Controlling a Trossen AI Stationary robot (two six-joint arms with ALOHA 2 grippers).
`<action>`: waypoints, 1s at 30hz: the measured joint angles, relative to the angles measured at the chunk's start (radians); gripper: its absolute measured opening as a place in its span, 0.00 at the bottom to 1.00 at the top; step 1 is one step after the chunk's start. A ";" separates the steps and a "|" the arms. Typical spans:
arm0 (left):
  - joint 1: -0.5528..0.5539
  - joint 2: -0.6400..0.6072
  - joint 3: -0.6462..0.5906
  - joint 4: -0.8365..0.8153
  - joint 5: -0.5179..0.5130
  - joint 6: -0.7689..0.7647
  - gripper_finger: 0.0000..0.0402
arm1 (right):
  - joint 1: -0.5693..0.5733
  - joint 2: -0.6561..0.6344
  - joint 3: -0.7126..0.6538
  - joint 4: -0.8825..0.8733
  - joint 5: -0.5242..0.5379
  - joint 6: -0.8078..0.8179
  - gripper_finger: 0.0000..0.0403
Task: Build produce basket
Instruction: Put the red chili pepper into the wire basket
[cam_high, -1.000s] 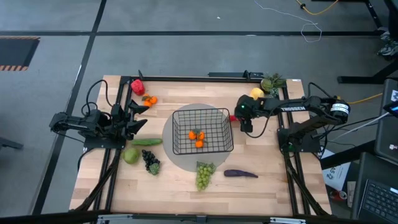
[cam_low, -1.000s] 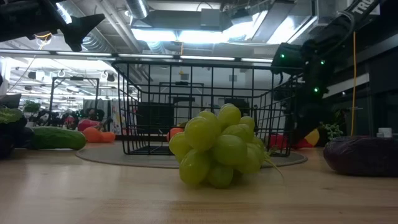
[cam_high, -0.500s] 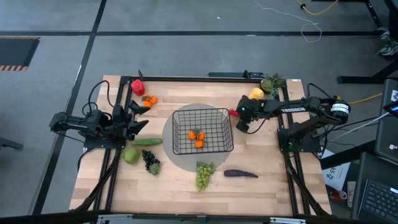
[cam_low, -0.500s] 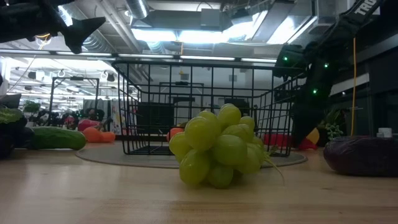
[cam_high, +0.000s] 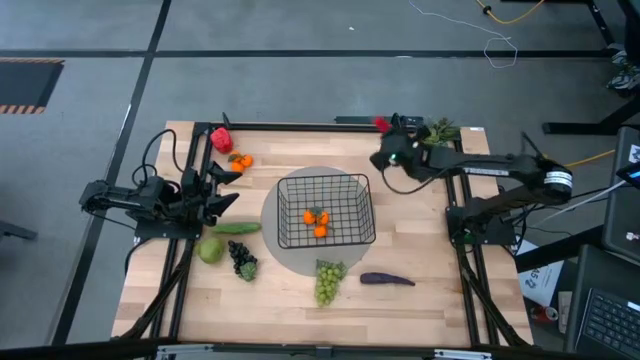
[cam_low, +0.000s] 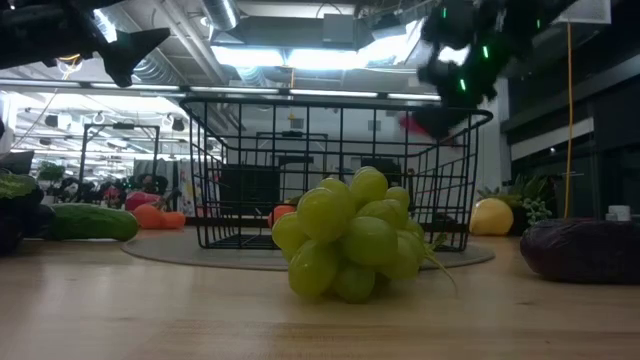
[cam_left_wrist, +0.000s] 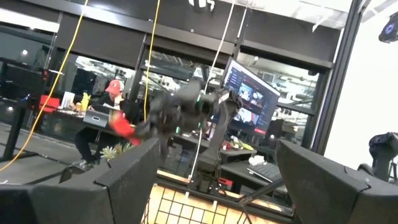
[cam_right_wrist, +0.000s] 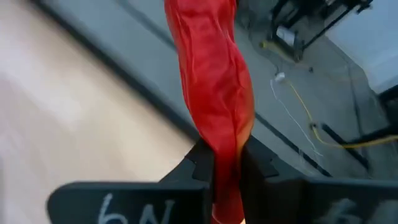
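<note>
The right arm reaches from its base across the table's far right part, its right gripper (cam_high: 383, 128) raised in the air near the far edge with the fingers pinched on a glossy red chili (cam_right_wrist: 214, 93), long and wrinkled, which sticks out past the fingertips. The left gripper (cam_high: 225, 185) waits at the table's left side, level above the wood, its two dark fingers spread wide. The black wire-mesh rectangular basket (cam_high: 324, 182) with open grid sides stands at the middle on a grey round mat (cam_high: 272, 215) and holds three small oranges (cam_high: 317, 222). On the pale plank table (cam_high: 420, 300) lie one bunch of smooth green grapes (cam_high: 327, 280) just in front of the basket, one dark purple eggplant (cam_high: 386, 280), one dark purple grape bunch (cam_high: 243, 261), one green apple (cam_high: 210, 250), one long green cucumber (cam_high: 236, 228), one red pepper (cam_high: 221, 140), three more oranges (cam_high: 240, 160) and one yellow pear (cam_low: 492, 217).
</note>
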 joint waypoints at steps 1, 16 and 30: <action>0.000 0.000 0.000 0.000 0.000 0.000 0.79 | 0.001 -0.014 0.033 0.000 -0.028 -0.003 0.07; 0.000 0.000 0.000 -0.001 0.000 0.002 0.79 | 0.025 -0.083 0.149 0.429 -0.882 -0.150 0.07; 0.000 0.000 0.000 -0.002 0.000 0.001 0.79 | 0.172 -0.017 0.099 0.435 -0.949 -0.030 0.07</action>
